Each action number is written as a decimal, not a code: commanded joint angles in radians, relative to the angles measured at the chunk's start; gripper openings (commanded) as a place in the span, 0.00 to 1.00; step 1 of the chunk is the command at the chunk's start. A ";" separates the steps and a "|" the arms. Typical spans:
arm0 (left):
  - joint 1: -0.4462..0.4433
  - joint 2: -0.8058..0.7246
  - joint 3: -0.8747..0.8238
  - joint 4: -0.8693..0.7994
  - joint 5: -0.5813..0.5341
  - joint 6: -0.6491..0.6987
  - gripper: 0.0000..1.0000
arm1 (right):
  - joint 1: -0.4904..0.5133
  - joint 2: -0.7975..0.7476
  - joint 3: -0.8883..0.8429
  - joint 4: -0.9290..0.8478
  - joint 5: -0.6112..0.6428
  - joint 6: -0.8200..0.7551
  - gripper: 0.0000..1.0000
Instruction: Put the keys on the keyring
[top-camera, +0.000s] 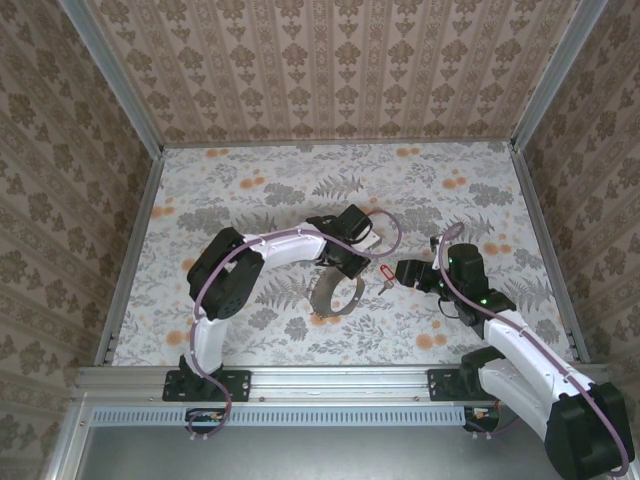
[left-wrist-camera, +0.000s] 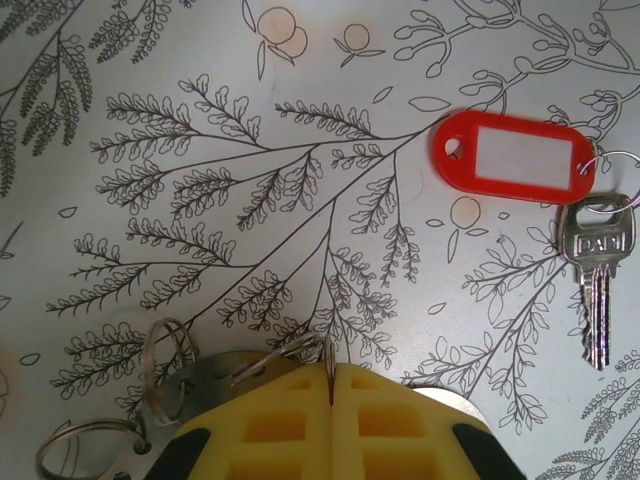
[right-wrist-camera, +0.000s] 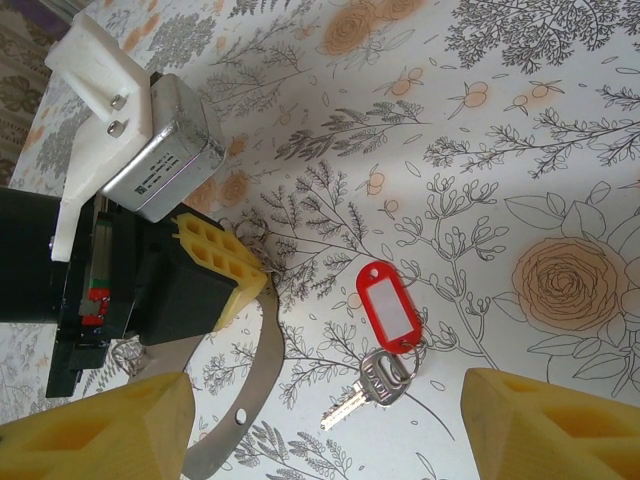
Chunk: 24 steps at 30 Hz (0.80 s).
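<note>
**Keyring held, keys waiting to be picked up**

The left fingers (left-wrist-camera: 270, 425) are pressed together at the bottom of the left wrist view. A thin wire loop (left-wrist-camera: 285, 352) is caught in the seam between them, and it seems to hang from the keyring (right-wrist-camera: 262, 380). In the right wrist view the keyring curves down and away from those fingers in the lower left of the frame, as a dull metal band.

The keys (right-wrist-camera: 378, 383) lie flat on the table (right-wrist-camera: 500, 150), near the keyring but not touching it. A red tag (left-wrist-camera: 515, 157) sits in the upper right of the left wrist view, with one small silver key (left-wrist-camera: 597, 275) hanging just below its right end.

The right fingers (right-wrist-camera: 100, 425) are spread wide at the bottom corners of their own view and hold nothing. The keys lie between them and a little further up the frame.

The step in hand looks like picking up and moving the keyring, since the keys are not yet on it.

The next move probably falls to the left arm, which would lift the keyring and carry it to the left. The right arm would later come down over the tag (a larger, easier target than the key) and close on it. It would then carry the keys across to the held loop. The thin wire leaves little margin, so the approach needs a careful line-up.
</note>
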 joint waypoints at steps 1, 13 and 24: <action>0.024 -0.064 -0.057 0.004 0.049 0.014 0.00 | -0.007 -0.017 -0.004 0.022 -0.014 -0.013 0.73; 0.111 -0.347 -0.309 0.163 0.532 0.207 0.00 | -0.009 -0.027 -0.018 0.085 -0.078 -0.027 0.72; 0.227 -0.556 -0.347 0.132 0.897 0.302 0.00 | 0.010 -0.044 -0.060 0.378 -0.314 -0.023 0.72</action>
